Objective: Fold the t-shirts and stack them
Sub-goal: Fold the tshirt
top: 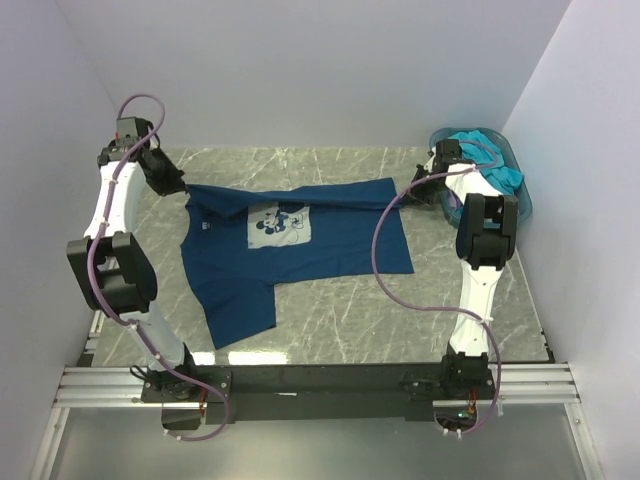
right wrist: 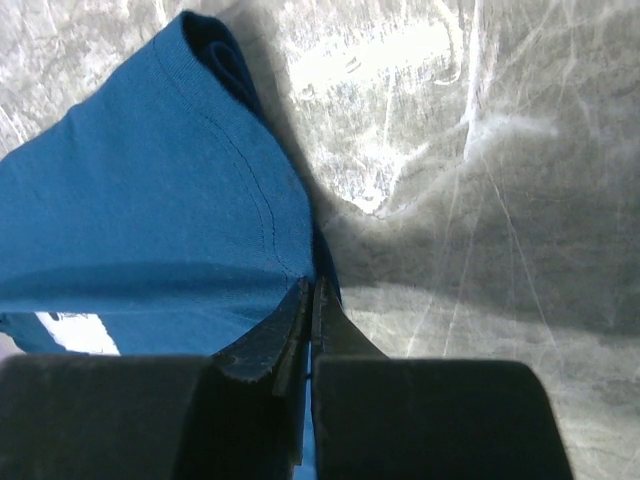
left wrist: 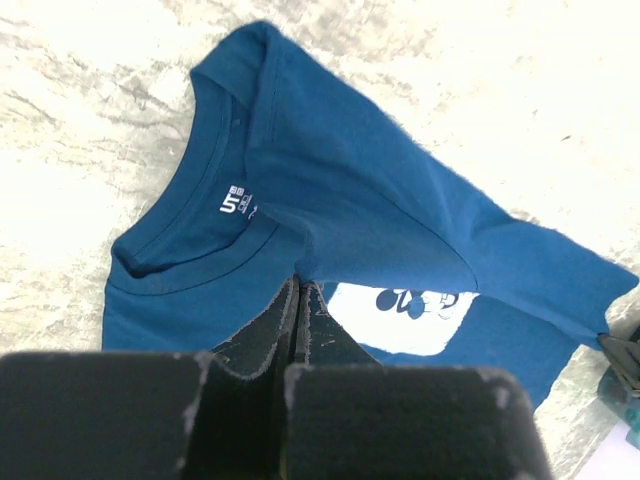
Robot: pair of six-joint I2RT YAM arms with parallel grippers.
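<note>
Jaws of left gripper [left wrist: 303, 284] and right gripper [right wrist: 310, 285] clamp the dark navy cloth t-shirt [top: 320, 250] (white print [top: 278, 222] upward) toward the far edge of the worktop [top: 330, 165].

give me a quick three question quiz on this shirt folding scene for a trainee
1. True or false: the right gripper is open and clear of the navy t-shirt.
2. Where is the turquoise t-shirt? A) in the basket B) spread flat on the table C) under the navy t-shirt
3. How many grippers are pinching the navy t-shirt?

Key
1. False: it is shut on the shirt's edge.
2. A
3. Two: the left gripper is shut on it as well.
</note>
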